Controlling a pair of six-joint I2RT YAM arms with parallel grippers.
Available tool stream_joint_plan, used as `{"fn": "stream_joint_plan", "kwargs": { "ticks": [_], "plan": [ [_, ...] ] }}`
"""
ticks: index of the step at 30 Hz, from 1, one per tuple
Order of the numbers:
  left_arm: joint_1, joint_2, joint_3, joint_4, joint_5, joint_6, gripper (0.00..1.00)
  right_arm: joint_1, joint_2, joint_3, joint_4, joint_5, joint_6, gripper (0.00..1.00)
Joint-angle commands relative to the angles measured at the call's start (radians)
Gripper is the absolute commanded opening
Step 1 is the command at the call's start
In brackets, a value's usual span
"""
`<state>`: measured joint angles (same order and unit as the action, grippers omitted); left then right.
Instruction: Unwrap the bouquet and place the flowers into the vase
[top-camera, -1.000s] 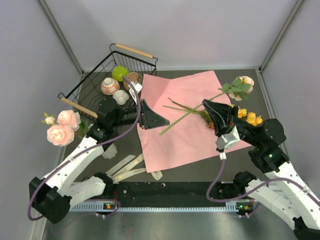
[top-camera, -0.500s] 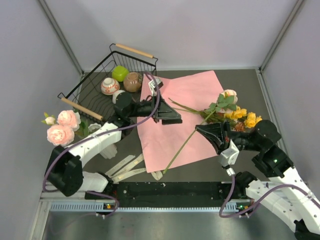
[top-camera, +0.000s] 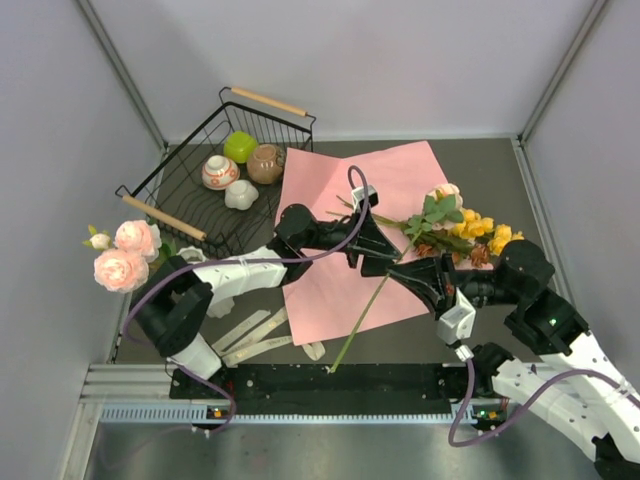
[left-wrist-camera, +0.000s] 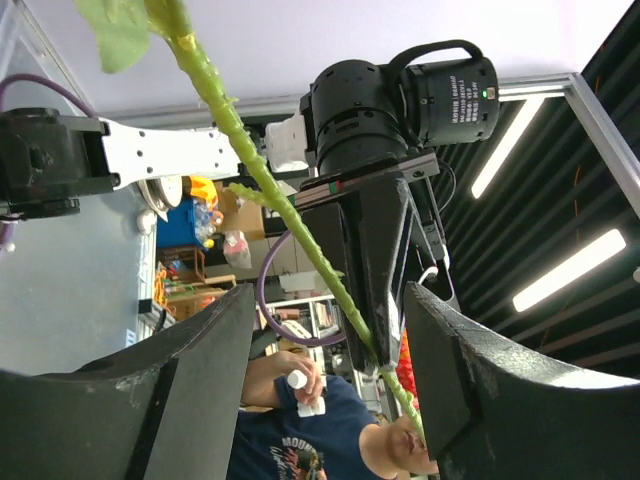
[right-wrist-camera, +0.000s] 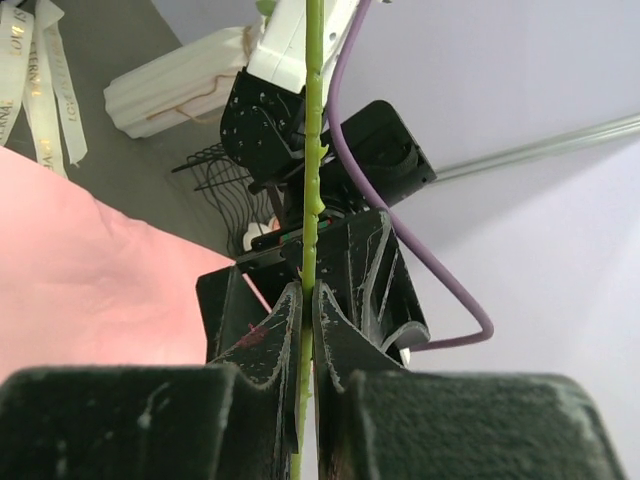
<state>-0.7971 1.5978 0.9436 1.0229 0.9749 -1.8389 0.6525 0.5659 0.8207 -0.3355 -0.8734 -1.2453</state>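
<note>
While the long green stem (top-camera: 358, 322) hangs tilted over the spread pink wrapping paper (top-camera: 330, 290), its rose head (top-camera: 443, 196) sits up beside the yellow flowers (top-camera: 490, 235). Right arm reaches in leftward, and the right tool (right-wrist-camera: 305, 300) is pinched tight on that stem. Left arm stretches high across the desk (top-camera: 475, 160). The left tool (left-wrist-camera: 330, 380) gapes wide, with the stem running between its fingers untouched. The white ribbed vase (right-wrist-camera: 180, 85) is mostly hidden under the left arm from above.
</note>
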Motion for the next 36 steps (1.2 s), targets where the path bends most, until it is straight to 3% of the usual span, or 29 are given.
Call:
{"fn": "stream_joint_plan", "kwargs": {
  "ticks": [1,6,11,24,31,35,36],
  "plan": [
    [-0.021,0.016,0.027,0.078,-0.027,-0.065,0.65,0.029,0.0,0.051,-0.025,-0.029,-0.04,0.0],
    [-0.027,0.063,0.056,0.163,-0.068,-0.145,0.57,0.045,-0.001,0.054,-0.048,-0.007,-0.052,0.0],
    [-0.04,0.102,0.069,0.175,-0.073,-0.167,0.4,0.058,0.002,0.057,-0.062,0.01,-0.071,0.0],
    [-0.045,0.146,0.103,0.217,-0.071,-0.198,0.38,0.073,-0.018,0.07,-0.1,0.01,-0.088,0.0],
    [-0.047,0.148,0.095,0.301,-0.091,-0.226,0.19,0.079,-0.017,0.066,-0.106,0.016,-0.089,0.0],
    [-0.045,0.148,0.109,0.362,-0.107,-0.226,0.0,0.094,-0.021,0.052,-0.118,0.039,-0.075,0.0],
    [-0.042,0.146,0.113,0.368,-0.107,-0.218,0.0,0.098,-0.024,0.051,-0.12,0.046,-0.065,0.0]
  ]
}}
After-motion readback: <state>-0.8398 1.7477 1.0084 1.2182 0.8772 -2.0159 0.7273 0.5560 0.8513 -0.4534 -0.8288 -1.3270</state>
